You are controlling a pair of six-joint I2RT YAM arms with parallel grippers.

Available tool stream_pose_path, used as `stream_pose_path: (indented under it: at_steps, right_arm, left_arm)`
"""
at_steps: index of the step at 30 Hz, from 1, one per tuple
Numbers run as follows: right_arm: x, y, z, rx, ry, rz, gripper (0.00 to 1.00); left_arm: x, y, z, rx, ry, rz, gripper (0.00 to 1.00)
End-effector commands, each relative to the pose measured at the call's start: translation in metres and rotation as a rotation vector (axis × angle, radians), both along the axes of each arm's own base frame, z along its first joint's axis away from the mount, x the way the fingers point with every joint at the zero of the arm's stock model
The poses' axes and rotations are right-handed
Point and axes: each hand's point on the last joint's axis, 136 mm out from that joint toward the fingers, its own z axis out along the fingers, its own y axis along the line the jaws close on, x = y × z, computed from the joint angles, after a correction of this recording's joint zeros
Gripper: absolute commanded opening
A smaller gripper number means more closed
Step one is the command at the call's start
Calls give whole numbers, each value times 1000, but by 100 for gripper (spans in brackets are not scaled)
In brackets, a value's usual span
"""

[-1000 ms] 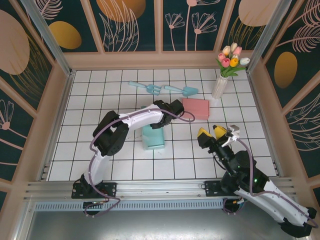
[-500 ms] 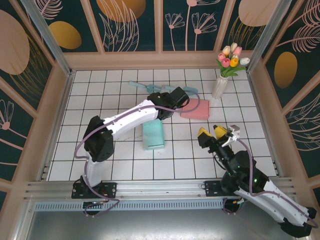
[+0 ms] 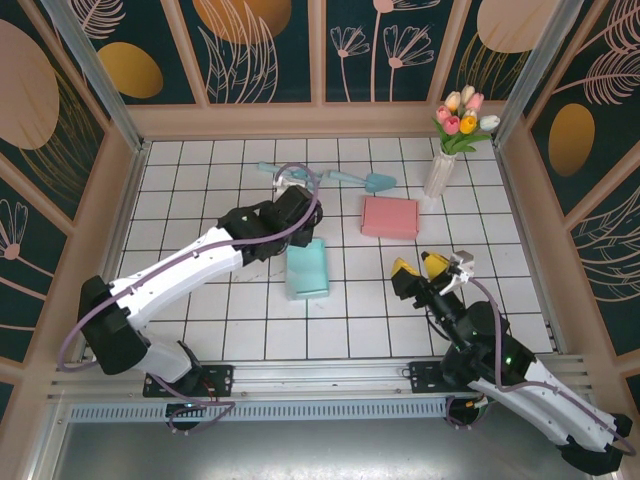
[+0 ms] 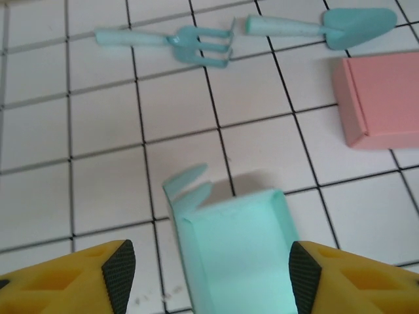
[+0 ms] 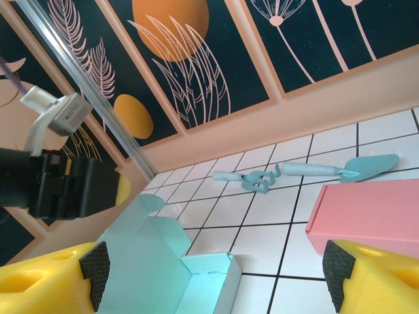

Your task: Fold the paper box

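The teal paper box (image 3: 307,268) lies on the white tiled surface (image 3: 200,180) a little left of centre, its long side running near to far. It is unfolded at the far end, where a curved flap sticks out on the left. The left pincer (image 4: 206,265) hangs over that far end with its yellow fingers (image 4: 72,278) spread wide on either side of the box, released and holding nothing. The right pincer (image 3: 421,268) is to the right of the box and well apart from it, also spread wide and empty. A closed pink box (image 3: 390,216) lies far and right of the teal one, not touching it. Beyond both lie a teal garden fork (image 4: 177,40) and a teal trowel (image 4: 327,26). A vase of tulips (image 3: 440,172) stands at the far right.
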Motion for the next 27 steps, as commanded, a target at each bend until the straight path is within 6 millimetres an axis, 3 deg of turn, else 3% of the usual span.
stream_pose_path:
  at_steps: [1,11,13,16,18,19,23,27]
  right_arm:
    - [-1,1,8,28,-28,6,87]
    - [0,3,6,18,-22,11,87]
    - [0,3,5,16,-22,8,87]
    - [1,3,4,10,-21,7,87]
    - [2,4,3,3,-21,5,87]
    - [2,5,2,-2,-20,7,87]
    - [5,8,-2,-31,-18,5,86]
    - [11,15,-3,-82,-57,-1,86]
  left_arm:
    - [-13,-9,-13,-141,90,43,64]
    - [-31,14,-41,-69,164,83,57]
    - [-31,15,-46,-59,171,79,48]
    - [-30,14,-51,-40,175,73,19]
    - [-28,13,-51,-33,168,64,7]
    - [-27,11,-50,-33,163,56,1]
    - [-18,5,-33,20,124,-14,0]
    - [-5,-15,11,103,-5,-253,0]
